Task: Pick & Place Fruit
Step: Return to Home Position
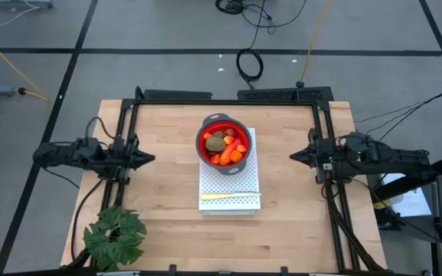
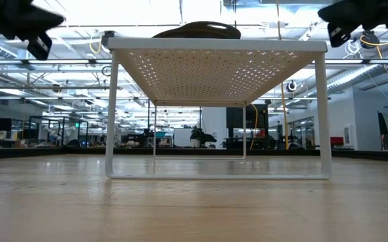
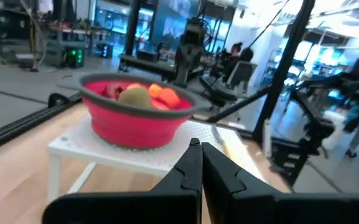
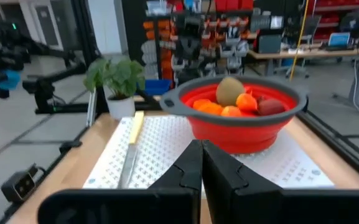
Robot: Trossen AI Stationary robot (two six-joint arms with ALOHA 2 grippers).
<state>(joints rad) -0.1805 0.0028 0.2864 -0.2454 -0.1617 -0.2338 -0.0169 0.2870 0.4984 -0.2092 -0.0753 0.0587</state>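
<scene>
Fruit (image 1: 224, 146) heaped in red strainer bowl (image 1: 200, 138) on white shelf (image 1: 228, 180), yellow knife (image 1: 228, 196) beside it, left end effector (image 1: 152, 159) clenched empty, right end effector (image 1: 292, 156) the same, flanking shelf.

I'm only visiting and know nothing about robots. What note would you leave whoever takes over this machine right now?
Left gripper: fingers shut, empty, at the left side of the table.
Right gripper: fingers shut, empty, by the right side.
Fruit sits in the red strainer bowl on the white shelf; the yellow knife lies on the shelf beside it.
Done: placing, it seems. Left: likely just parking the arms.
</scene>
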